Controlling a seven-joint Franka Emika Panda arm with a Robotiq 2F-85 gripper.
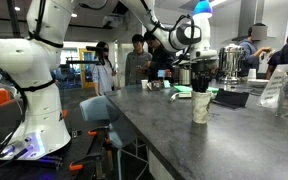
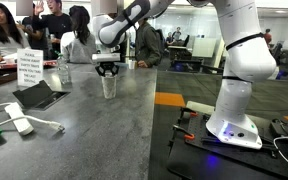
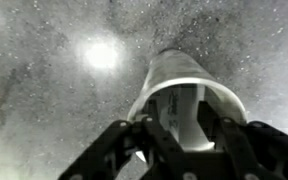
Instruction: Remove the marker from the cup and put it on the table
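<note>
Hand [image 2: 107, 69] hangs just above the cup [image 2: 108, 87] in an exterior view, pointing straight down, and its tips are near the rim. In the wrist view the two black fingers [image 3: 134, 148] stand wide apart, one at 7 o'clock and one at 5 o'clock of the picture. The near side of the cup [image 3: 189, 95] shows between them, and they grip nothing that can be seen. From the hand, the open mouth of the cup lies toward 12 o'clock. It cannot be told whether the tips touch the rim.

The cup stands upright on the dark grey surface [image 2: 94, 140], well apart from the robot base [image 2: 234, 125], which is at 3 o'clock of it. Inside the cup the wrist view shows only a pale blurred shape. The marker appears to be this shape, so its place is inside the cup.

At 9 o'clock of the cup a white paper sign [image 2: 29, 68] stands upright. At 8 o'clock a dark flat device [image 2: 39, 95] lies on the surface, and nearer the camera lies a white cable [image 2: 24, 125]. In the exterior view from the opposite side, the cup [image 1: 201, 106] stands near the front edge of the surface [image 1: 164, 135], with silver urns [image 1: 229, 65] at 1 o'clock behind it.
</note>
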